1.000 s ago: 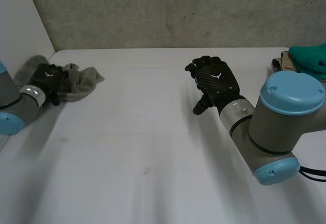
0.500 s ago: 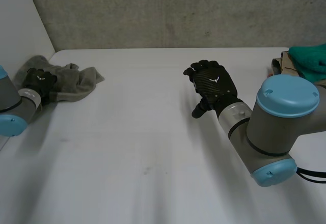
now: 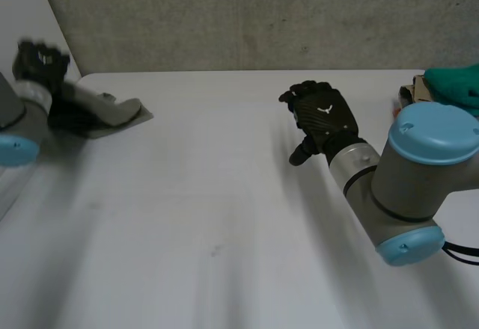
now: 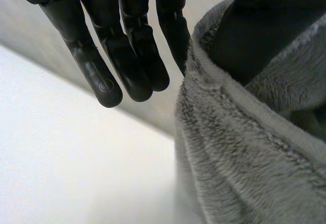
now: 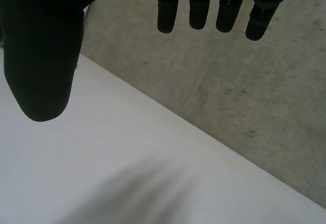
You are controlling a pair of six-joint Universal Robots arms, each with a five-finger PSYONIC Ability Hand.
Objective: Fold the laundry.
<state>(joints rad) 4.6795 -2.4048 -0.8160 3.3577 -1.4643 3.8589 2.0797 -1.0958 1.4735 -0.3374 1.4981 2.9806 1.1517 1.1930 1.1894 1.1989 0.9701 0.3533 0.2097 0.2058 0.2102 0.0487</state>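
Note:
A grey fleece towel (image 3: 105, 109) lies at the table's far left corner, one end pulled up off the surface. My left hand (image 3: 41, 60) is raised above that corner and is shut on the towel. In the left wrist view the towel (image 4: 244, 147) wraps over the thumb (image 4: 265, 25) and hangs beside the fingers (image 4: 127, 46). My right hand (image 3: 323, 116) hovers over the table's middle right, open and holding nothing. Its thumb (image 5: 41, 51) and straight fingers (image 5: 204, 5) stand well apart above the bare table.
A teal cloth (image 3: 456, 82) lies on a tan cloth (image 3: 416, 90) at the table's far right edge. A concrete wall (image 3: 247, 15) runs behind the white table (image 3: 224, 217), and a white panel (image 3: 30, 15) stands at the far left.
My left hand has closed on the towel and lifted up and to the left, pulling the towel's end off the table. The right hand has shifted slightly right.

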